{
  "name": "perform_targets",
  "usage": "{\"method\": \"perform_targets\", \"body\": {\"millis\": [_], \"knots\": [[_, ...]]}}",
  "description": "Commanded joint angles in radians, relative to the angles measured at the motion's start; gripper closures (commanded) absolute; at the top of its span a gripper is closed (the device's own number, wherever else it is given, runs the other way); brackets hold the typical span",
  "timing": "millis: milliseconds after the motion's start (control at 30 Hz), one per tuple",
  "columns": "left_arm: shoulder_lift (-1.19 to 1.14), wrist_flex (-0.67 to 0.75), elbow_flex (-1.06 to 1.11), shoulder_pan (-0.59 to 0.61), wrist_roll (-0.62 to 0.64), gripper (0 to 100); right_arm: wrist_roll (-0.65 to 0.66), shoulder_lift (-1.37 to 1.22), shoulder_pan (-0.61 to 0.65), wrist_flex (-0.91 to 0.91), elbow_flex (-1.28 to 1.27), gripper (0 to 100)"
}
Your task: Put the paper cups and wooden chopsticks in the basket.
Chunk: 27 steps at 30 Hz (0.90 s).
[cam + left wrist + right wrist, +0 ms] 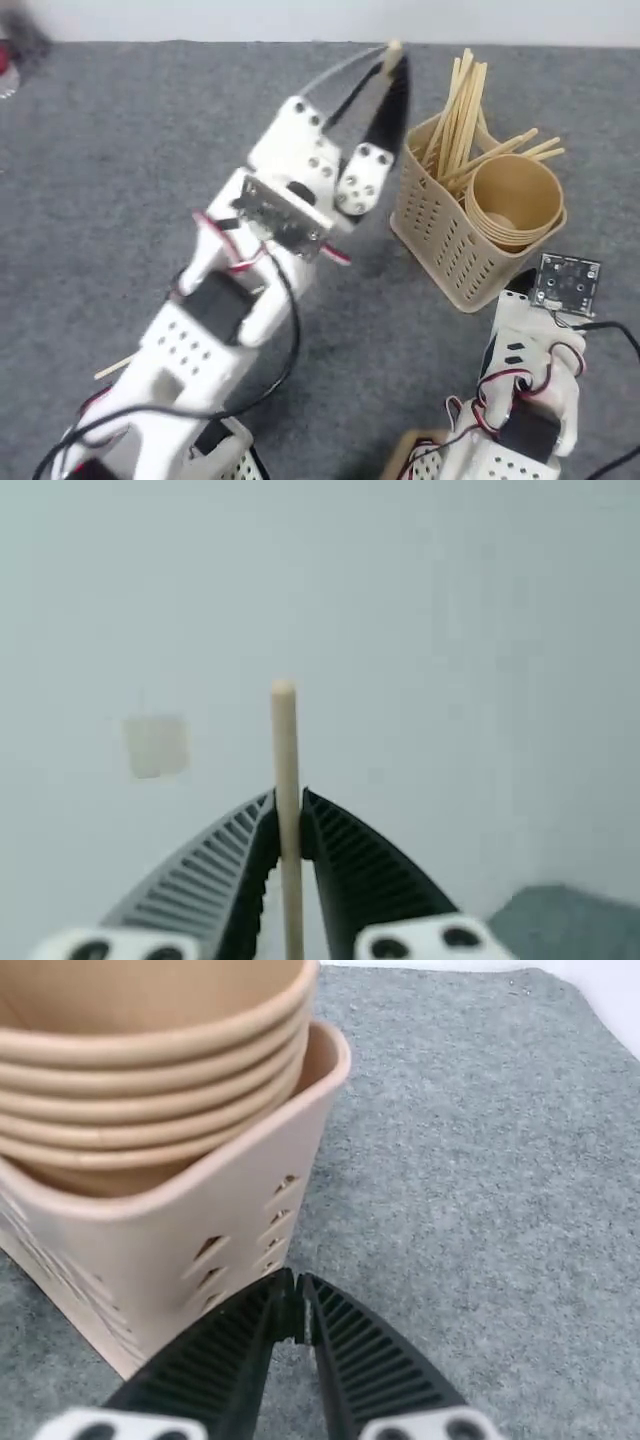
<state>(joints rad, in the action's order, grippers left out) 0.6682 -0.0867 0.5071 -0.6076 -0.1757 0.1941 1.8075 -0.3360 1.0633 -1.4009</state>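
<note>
Jaws on the left arm (290, 190) are clamped on one wooden chopstick (285, 770). They are raised off the bench (100, 200), at about 10 o'clock from the basket (440, 240) in the high view, and the stick's end pokes out past the tips.

Right jaws are closed on nothing, low and just beside the basket's wall (200, 1220). The right arm (540, 380) sits at 6 o'clock from the basket.

Risks, as I judge them:
- The grip is a narrow pinch on a round stick. It may pivot or slide out when tilted for the drop, landing on the bench.
- The bundle already standing in the basket leans outward. A stick coming in at an angle could catch it and lever some out.
- The basket looks light. A nudge from either arm could shift or tip it.
- One stray chopstick (115, 368) lies on the bench at 8 o'clock, partly under the left arm, so it is easy to miss or sweep aside.

Basket contents:
- A nested stack of paper cups (515, 200) is on the 4 o'clock side, rims above the wall.
- The chopstick bundle (460, 110) is on the 11 o'clock side, fanned upward.
</note>
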Motion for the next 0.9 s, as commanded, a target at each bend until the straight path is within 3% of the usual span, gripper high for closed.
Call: {"method": "perform_targets", "body": {"millis": [0,133,233,433,567,700,867], "knots": [[-0.14,0.117,-0.131,-0.015,0.17,99,0.014,0.007,0.005,-0.01,0.005,99.1],[-0.27,0.072,-0.208,-0.017,0.377,99,0.018,0.007,0.005,-0.012,0.005,99.1],[-0.339,0.002,-0.209,-0.02,0.446,99,0.018,0.007,0.007,-0.013,0.006,99.1],[-0.379,-0.029,-0.154,0.023,0.396,98,0.018,0.007,0.007,-0.013,0.011,99.0],[-0.341,-0.054,-0.148,0.026,0.4,85,0.018,0.007,0.007,-0.013,0.008,99.0],[-0.255,-0.25,-0.151,-0.003,0.399,76,0.018,0.007,0.007,-0.013,0.006,99.0],[-0.212,-0.381,-0.15,0.02,0.393,75,0.018,0.007,0.007,-0.012,0.005,99.0]]}}
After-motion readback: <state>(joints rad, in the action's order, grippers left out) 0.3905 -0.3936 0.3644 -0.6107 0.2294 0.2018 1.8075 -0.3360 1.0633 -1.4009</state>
